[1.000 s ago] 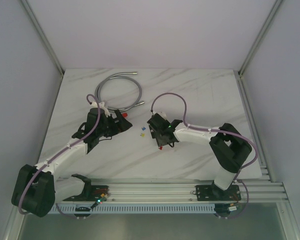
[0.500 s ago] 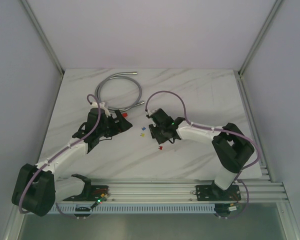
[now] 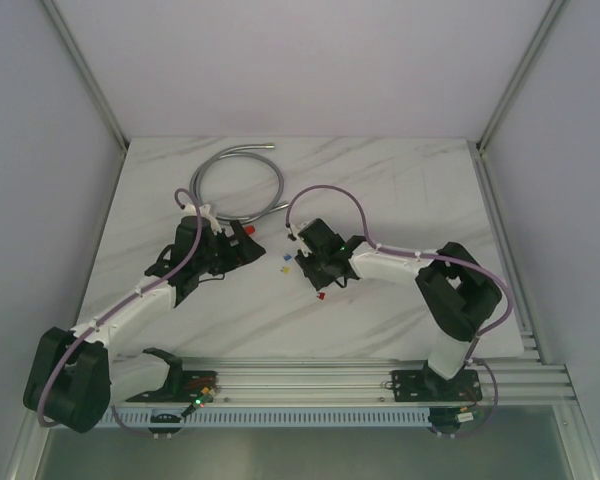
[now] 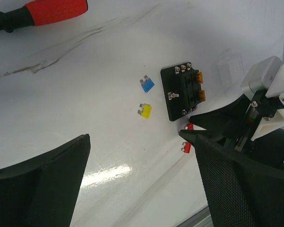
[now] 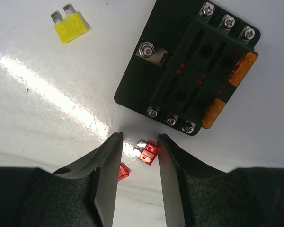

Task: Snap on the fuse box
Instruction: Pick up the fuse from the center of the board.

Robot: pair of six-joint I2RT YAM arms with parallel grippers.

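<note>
Fuse box (image 5: 187, 71) lies flat on the table (image 5: 33, 99). Right end effector (image 5: 138, 139) sits just beside the fuse box, released, fingers straddling a red fuse (image 5: 147, 153). Left end effector (image 4: 137, 137) is spread wide and empty, farther from the fuse box.

Top view: bright, even, diffuse light; counter (image 3: 380, 180) uniformly lit, walls (image 3: 280, 60) carry faint lilac cast, shadows soft and weak. Left wrist view: glossy counter throws white glare patch (image 4: 104, 174) low centre; near jaws dark, soft-edged, out of focus. Right wrist view: diagonal glare streak (image 5: 47, 82) runs from upper left toward jaws; fuse box (image 5: 189, 71) sharp, black detail readable; jaws in foreground slightly blurred.
</note>
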